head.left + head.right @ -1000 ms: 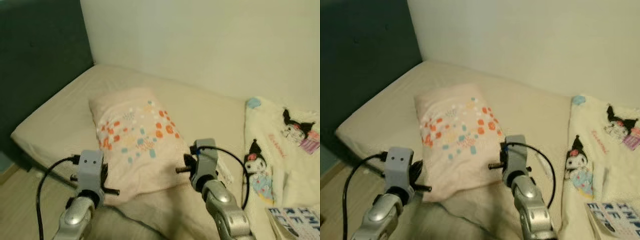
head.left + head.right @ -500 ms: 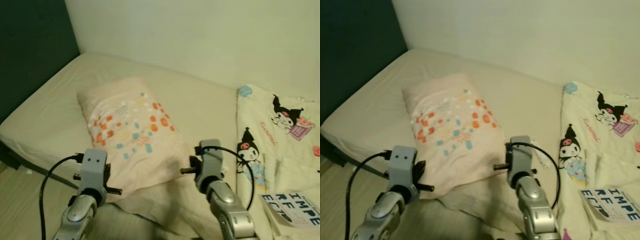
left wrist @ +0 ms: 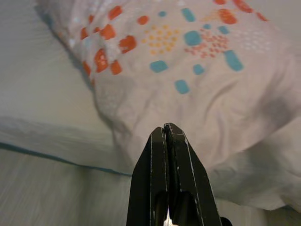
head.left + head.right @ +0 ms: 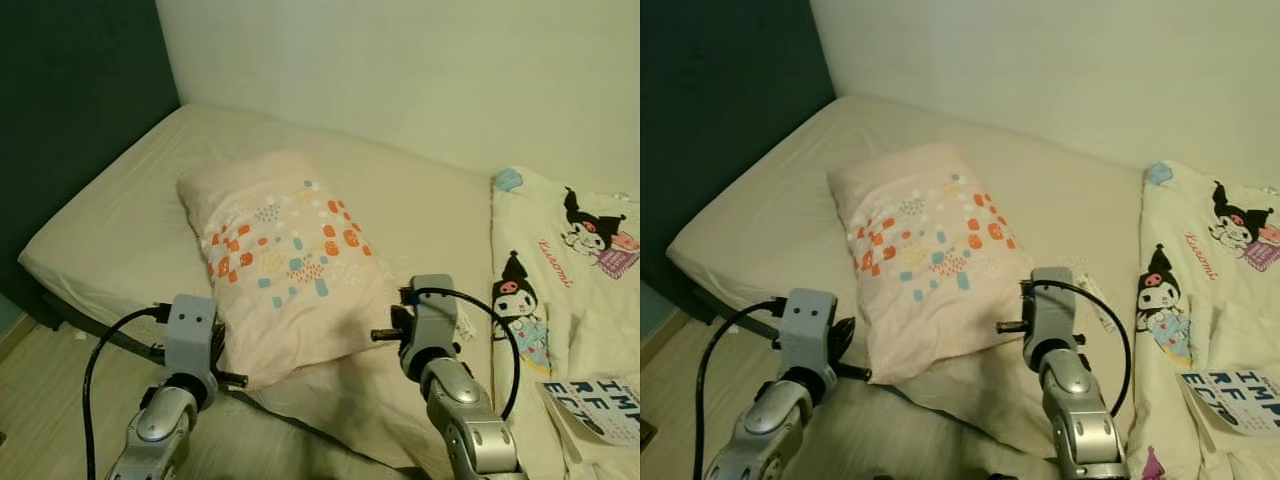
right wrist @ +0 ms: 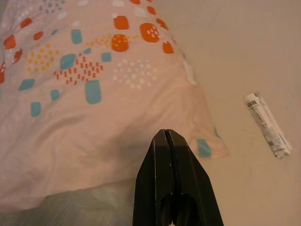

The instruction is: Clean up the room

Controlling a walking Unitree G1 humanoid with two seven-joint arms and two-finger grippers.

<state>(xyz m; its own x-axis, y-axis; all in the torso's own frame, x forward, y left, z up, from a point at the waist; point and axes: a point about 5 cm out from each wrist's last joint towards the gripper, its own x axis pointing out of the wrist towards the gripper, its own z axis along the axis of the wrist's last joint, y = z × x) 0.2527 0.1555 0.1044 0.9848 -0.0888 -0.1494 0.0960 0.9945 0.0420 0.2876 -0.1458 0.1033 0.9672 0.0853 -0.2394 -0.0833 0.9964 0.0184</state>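
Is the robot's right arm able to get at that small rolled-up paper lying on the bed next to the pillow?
Probably yes. The rolled paper lies bare on the sheet, apart from the pillow, with nothing between it and the shut right gripper.

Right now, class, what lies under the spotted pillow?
The pillow rests on the beige bed sheet, its near end overhanging rumpled sheet. Whatever lies beneath its middle is covered.
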